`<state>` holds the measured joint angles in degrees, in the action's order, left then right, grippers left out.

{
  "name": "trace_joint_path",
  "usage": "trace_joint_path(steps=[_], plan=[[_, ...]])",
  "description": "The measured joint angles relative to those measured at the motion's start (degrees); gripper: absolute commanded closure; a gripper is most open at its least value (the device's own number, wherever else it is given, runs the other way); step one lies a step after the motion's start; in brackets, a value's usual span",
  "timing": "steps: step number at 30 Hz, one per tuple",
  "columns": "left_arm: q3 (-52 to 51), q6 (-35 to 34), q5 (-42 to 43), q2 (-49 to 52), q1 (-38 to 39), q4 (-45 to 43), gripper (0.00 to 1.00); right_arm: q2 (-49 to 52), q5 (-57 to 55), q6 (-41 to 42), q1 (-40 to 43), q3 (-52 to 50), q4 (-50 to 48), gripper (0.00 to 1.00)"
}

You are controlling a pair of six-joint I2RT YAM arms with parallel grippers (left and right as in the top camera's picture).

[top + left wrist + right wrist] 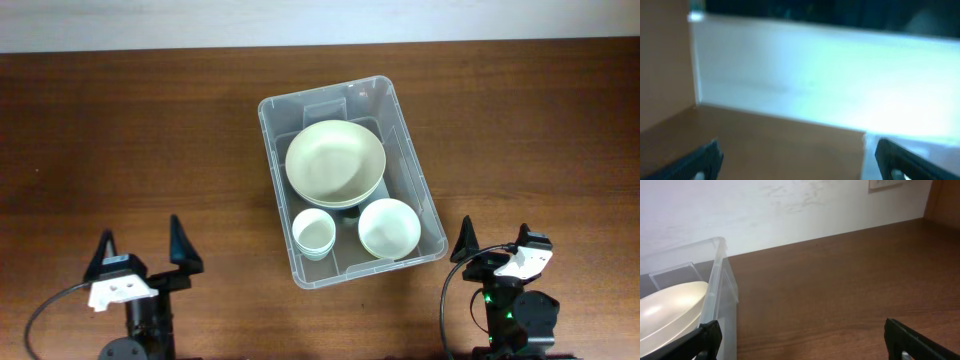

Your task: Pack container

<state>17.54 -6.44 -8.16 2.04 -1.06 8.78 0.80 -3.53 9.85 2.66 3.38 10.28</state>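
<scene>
Seen from overhead, the left gripper [141, 228] sits near the front edge of the wooden table [120, 130], on the left side. Its two dark fingers are spread wide apart, with nothing between them and nothing touching them. The right gripper [493, 232] sits near the front edge on the right side, its jaws just as wide and also empty. It is just beside the near right corner of the container [345, 255], but apart from it.

The container is a large clear plastic bin in the middle of the table, between the two arms. It is turned slightly, so its far end leans to the left. It has a rounded rim and see-through walls. Three pale dishes lie inside: a large shallow bowl [335, 162] fills the far half, a small bowl [389, 227] sits in the near right corner, and a small cup [313, 232] sits in the near left corner – both just beside the large bowl.

The right wrist view shows a corner of the bin at the left edge of the picture, with the large bowl's curved side visible through the wall. Open table lies beyond, up to a white wall [790, 210]. The left wrist view is blurred – only brown table, a pale wall, part of the bin at the lower right and two dark fingertips [705, 160] at the lower corners can be made out.
</scene>
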Motion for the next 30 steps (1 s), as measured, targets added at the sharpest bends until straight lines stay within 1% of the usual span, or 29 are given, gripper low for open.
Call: trace_joint_path(steps=[1,3,6,9,12,21,30], plan=[[-2.3,0.0,2.0,0.0,0.0,-4.5,0.0,0.0,0.0,0.0,0.0,0.0,0.0,0.01],[-6.4,0.0,5.9,0.0,0.0,-8.2,0.0,0.0,0.0,0.0,0.0,0.0,0.0,0.01],[-11.0,0.0,9.9,0.0,0.0,-9.1,0.0,0.0,0.0,0.0,0.0,0.0,0.0,0.01],[-15.1,0.0,12.1,0.0,0.0,-8.8,0.0,0.0,0.0,0.0,0.0,0.0,0.0,0.01],[-16.8,0.0,12.5,0.1,0.0,-4.7,0.0,0.0,0.0,0.0,0.0,0.0,0.0,0.01],[-16.8,4.8,12.3,0.2,0.0,-4.7,0.0,0.0,0.0,0.0,0.0,0.0,0.0,0.01],[-16.8,5.6,12.3,0.2,0.0,-4.7,0.0,0.0,0.0,0.0,0.0,0.0,0.0,0.01]])
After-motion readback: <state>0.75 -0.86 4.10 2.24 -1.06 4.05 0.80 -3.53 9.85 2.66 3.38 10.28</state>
